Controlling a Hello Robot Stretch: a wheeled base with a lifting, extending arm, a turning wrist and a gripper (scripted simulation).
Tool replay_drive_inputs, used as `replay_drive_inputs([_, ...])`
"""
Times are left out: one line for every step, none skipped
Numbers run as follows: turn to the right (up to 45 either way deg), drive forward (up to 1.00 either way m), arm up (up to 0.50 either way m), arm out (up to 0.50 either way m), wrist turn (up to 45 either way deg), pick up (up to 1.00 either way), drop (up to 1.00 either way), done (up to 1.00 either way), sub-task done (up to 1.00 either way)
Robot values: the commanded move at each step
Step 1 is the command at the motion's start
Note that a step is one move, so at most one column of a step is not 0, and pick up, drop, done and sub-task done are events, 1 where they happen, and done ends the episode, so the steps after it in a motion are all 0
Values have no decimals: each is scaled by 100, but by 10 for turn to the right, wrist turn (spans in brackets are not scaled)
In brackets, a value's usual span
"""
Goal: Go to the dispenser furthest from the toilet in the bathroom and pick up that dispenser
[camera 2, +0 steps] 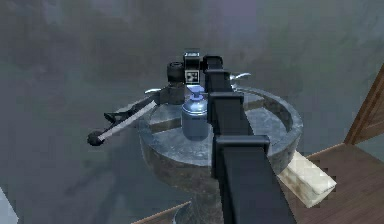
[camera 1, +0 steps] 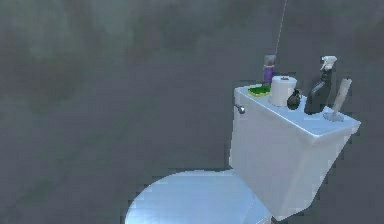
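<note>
Dispenser: one blue-grey dispenser (camera 2: 194, 116), standing upright on the round stone surface (camera 2: 165, 152) in the middle of the arm side view.
Fingers: the gripper (camera 2: 106, 126) sits left of centre, and its fingers (camera 2: 120, 124) run down-left past the surface's rim. I cannot tell whether they are grasping anything or slack.
Key relation: the dispenser lies to the right of the fingertips in the frame, by the gripper's body and against the left edge of the arm (camera 2: 240, 150). Its long axis is vertical. I cannot tell whether the fingers are over it or beside it.
Next move: I judge the fingertips must line up with the dispenser's body.
Toilet: one toilet (camera 1: 275, 150), lower right of the forward view.
On its tank: one purple bottle (camera 1: 267, 70), one paper roll (camera 1: 287, 88) and one dark spray bottle (camera 1: 322, 88).
</note>
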Motion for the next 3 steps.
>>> replay_drive_inputs([0,0,0,0,450,0,0,0,0])
replay_drive_inputs([0,0,0,0,450,0,0,0,0])
replay_drive_inputs([0,0,0,0,120,0,0,0,0])
